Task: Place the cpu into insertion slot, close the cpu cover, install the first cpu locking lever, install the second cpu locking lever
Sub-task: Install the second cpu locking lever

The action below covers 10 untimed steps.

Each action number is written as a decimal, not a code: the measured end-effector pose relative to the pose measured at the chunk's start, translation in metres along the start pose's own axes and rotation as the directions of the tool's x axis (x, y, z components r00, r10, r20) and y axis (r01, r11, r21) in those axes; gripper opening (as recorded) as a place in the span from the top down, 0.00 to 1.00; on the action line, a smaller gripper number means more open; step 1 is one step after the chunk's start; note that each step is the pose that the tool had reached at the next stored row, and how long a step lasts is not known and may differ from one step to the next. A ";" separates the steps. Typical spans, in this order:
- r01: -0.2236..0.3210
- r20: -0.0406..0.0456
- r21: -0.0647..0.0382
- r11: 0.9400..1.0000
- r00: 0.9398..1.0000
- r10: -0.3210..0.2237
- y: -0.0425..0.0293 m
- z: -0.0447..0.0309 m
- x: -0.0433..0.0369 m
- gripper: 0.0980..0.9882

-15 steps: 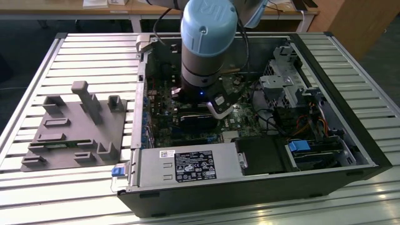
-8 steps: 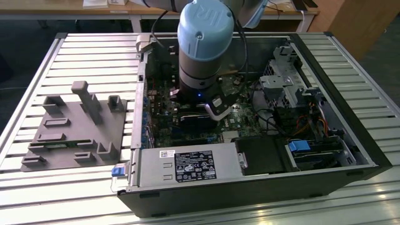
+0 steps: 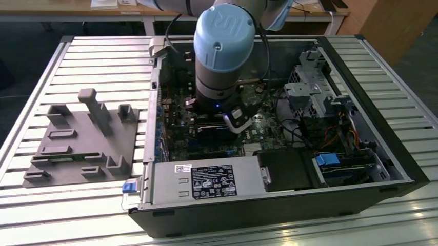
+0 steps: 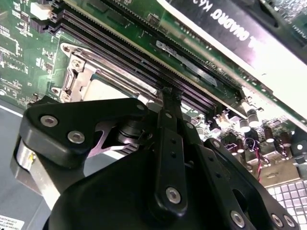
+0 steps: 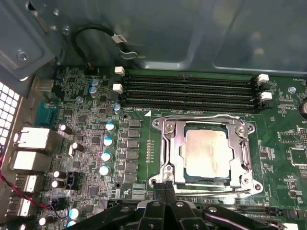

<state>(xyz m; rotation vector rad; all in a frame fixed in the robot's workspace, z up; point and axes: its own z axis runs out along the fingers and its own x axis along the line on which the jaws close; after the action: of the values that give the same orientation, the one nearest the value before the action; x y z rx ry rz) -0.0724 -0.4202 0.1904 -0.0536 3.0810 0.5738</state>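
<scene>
In the first wrist view the cpu (image 5: 208,153) lies flat in the insertion slot on the green board. The silvery cpu cover (image 5: 175,143) is folded down around it, with the chip showing through its window. Thin wire locking levers run along the cover's far edge (image 5: 201,116) and near edge (image 5: 211,193). My gripper (image 5: 164,188) is shut, and its black fingertips sit together at the cover's near corner with nothing visible between them. In the second wrist view the fingertips (image 4: 170,96) stand right beside the cover (image 4: 79,72) and cpu (image 4: 105,91). In the exterior view the gripper (image 3: 236,124) reaches down into the open computer case.
Long black memory slots (image 5: 192,91) run just beyond the socket, and upright capacitors (image 5: 108,141) stand beside it. A black graphics card (image 4: 230,24) lies past the slots. The case holds a power supply (image 3: 205,182) and a drive cage (image 3: 315,92). A grey fixture (image 3: 82,143) sits at the exterior view's left.
</scene>
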 end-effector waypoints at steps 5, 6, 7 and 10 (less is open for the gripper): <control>0.000 0.001 -0.012 1.000 1.000 0.000 -0.0007 0.0022 0.0016 0.99; 0.000 0.002 -0.013 1.000 1.000 0.000 -0.0009 0.0027 0.0021 0.99; 0.000 0.002 -0.015 1.000 1.000 0.000 -0.0011 0.0032 0.0025 0.99; 0.000 0.002 -0.021 1.000 1.000 0.000 -0.0018 0.0050 0.0036 0.99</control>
<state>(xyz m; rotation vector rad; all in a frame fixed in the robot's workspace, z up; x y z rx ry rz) -0.0760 -0.4202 0.1851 -0.0536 3.0733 0.6063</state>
